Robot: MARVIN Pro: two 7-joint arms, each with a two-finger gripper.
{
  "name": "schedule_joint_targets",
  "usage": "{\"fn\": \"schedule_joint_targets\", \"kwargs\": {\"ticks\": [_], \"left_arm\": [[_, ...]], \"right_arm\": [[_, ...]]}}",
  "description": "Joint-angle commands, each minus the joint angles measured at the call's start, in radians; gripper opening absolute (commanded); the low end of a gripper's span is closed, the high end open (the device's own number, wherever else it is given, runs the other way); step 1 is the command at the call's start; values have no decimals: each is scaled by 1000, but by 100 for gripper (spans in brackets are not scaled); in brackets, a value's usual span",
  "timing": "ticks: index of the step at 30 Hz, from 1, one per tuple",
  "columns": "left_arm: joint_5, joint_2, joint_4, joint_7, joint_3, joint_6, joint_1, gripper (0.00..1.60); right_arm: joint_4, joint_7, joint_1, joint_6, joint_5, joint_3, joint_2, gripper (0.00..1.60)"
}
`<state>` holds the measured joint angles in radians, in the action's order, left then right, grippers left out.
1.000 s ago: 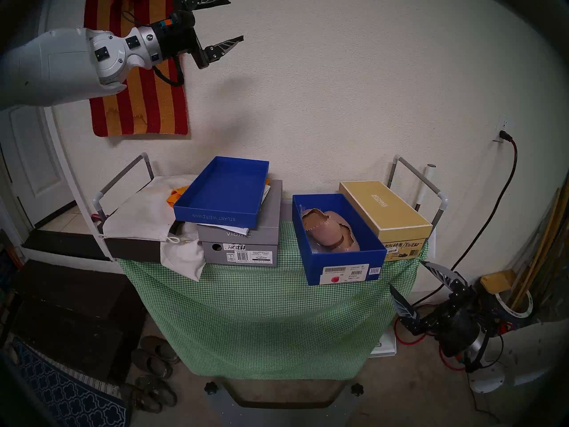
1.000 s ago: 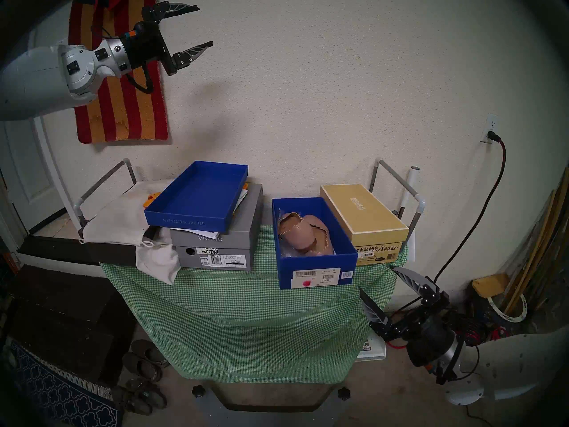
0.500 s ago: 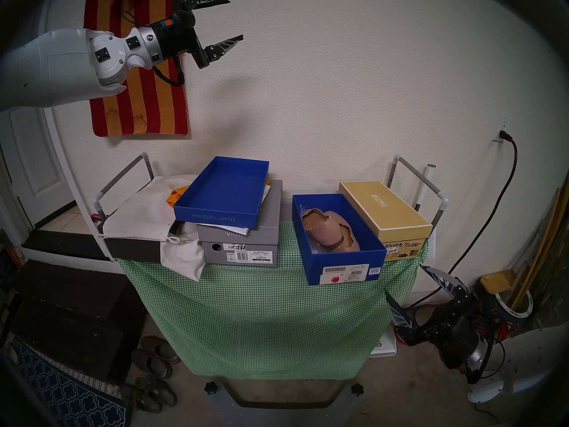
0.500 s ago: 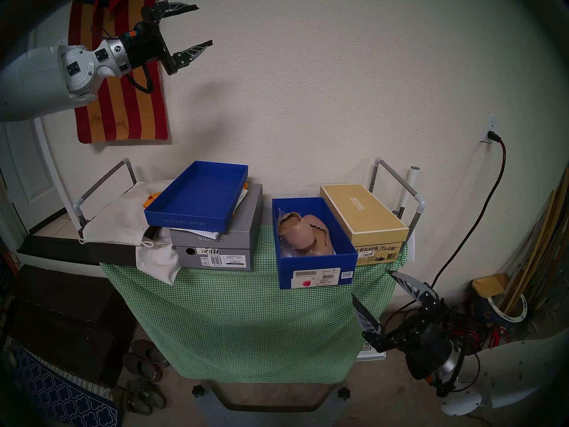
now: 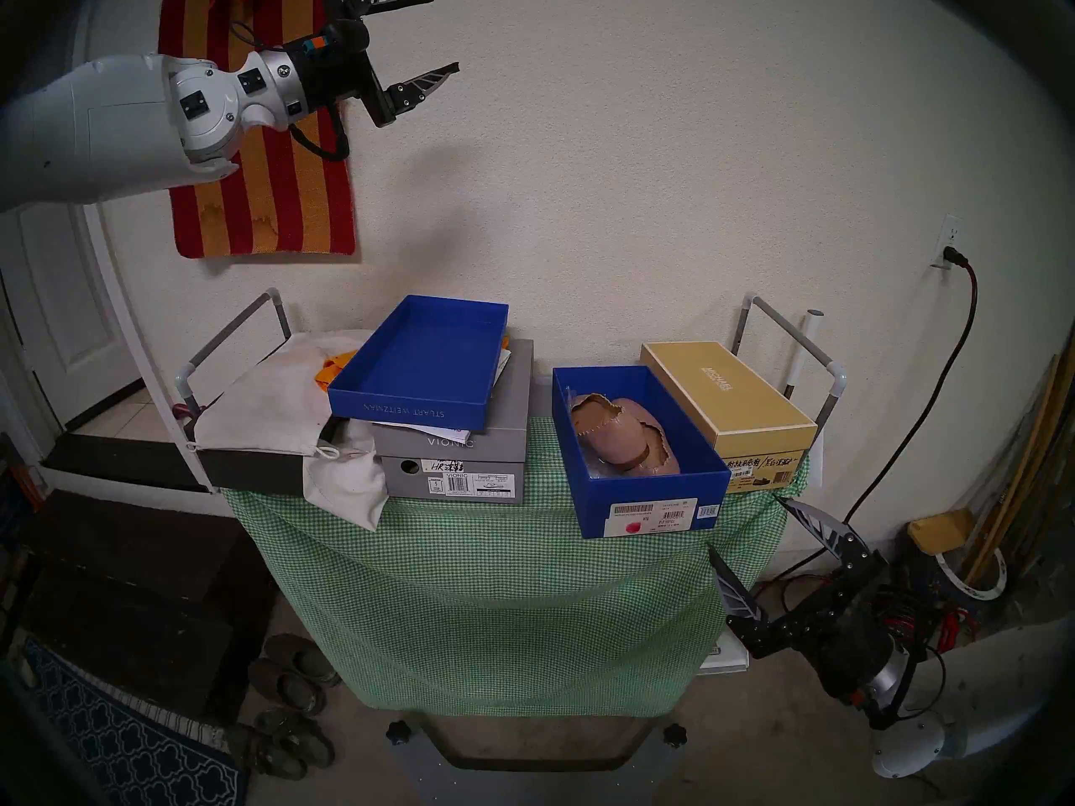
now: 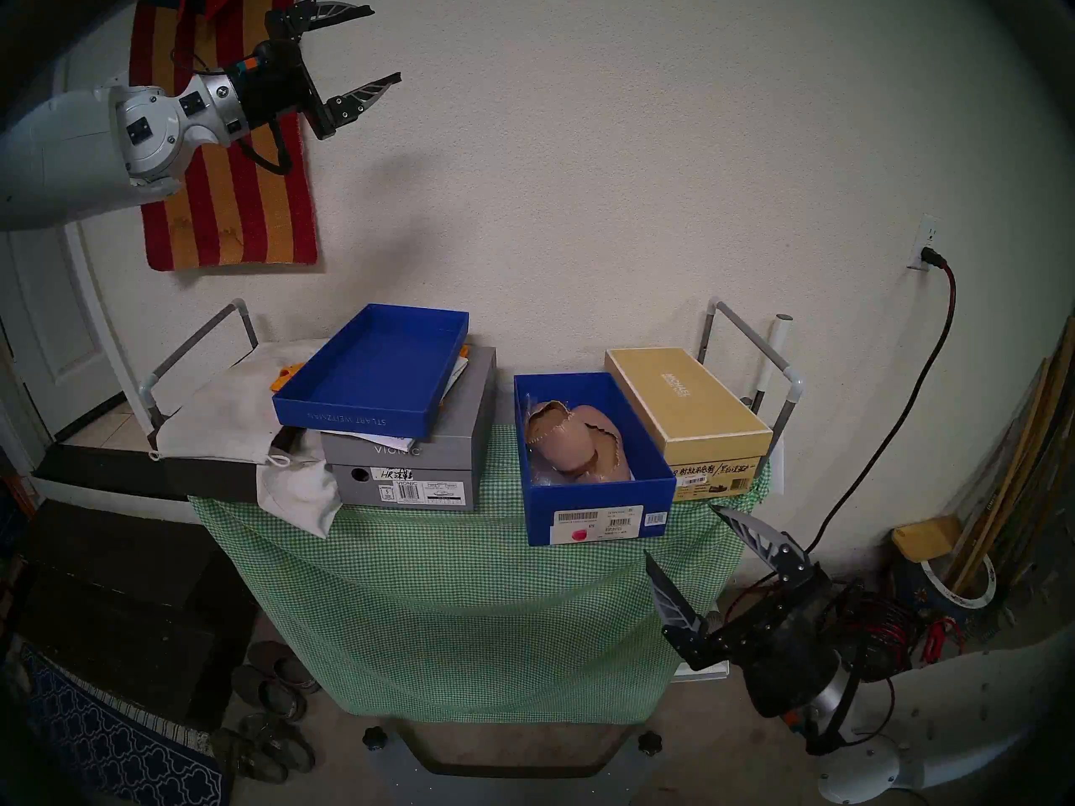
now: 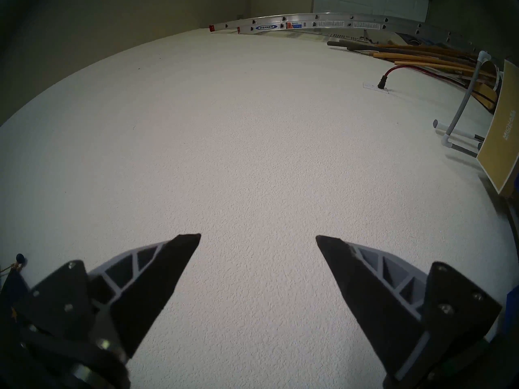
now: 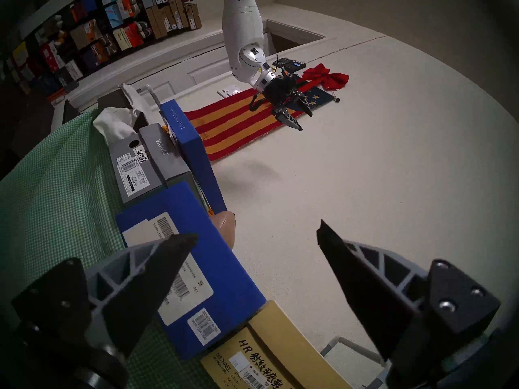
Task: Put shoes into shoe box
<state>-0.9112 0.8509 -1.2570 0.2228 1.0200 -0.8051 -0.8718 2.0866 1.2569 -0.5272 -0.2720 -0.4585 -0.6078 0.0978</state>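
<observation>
Both beige-pink ballet flats [image 5: 622,435] sit inside the deep blue shoe box [image 5: 651,499], stacked loosely, right of centre on the green gingham cloth [image 5: 494,601]. The right gripper [image 5: 747,528] hangs low at the table's near right corner, fingers spread wide and empty, box up and left of it, apart. High on the far left, the left gripper [image 5: 445,31] gapes empty against the wall, well clear of the shoes.

A royal-blue cardboard shoe box [image 5: 640,496] with white labels and a pink sticker holds beige-pink leather flats [image 5: 619,435]. Green-and-white checked cloth [image 5: 494,584] covers the table. A red-and-orange striped hanging [image 5: 267,206] marks the cream wall.
</observation>
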Motion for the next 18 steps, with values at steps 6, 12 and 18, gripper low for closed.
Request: {"fn": "schedule_joint_targets", "kwargs": {"ticks": [6, 12, 18], "left_arm": [[3, -1, 3, 13, -8, 0, 5, 160], [5, -2, 3, 12, -12, 2, 6, 160], [6, -3, 3, 12, -14, 3, 7, 160]], "right_arm": [[57, -97, 22, 74, 111, 33, 51, 160], [35, -97, 14, 76, 131, 37, 80, 160], [-13, -91, 6, 62, 154, 38, 124, 160]]}}
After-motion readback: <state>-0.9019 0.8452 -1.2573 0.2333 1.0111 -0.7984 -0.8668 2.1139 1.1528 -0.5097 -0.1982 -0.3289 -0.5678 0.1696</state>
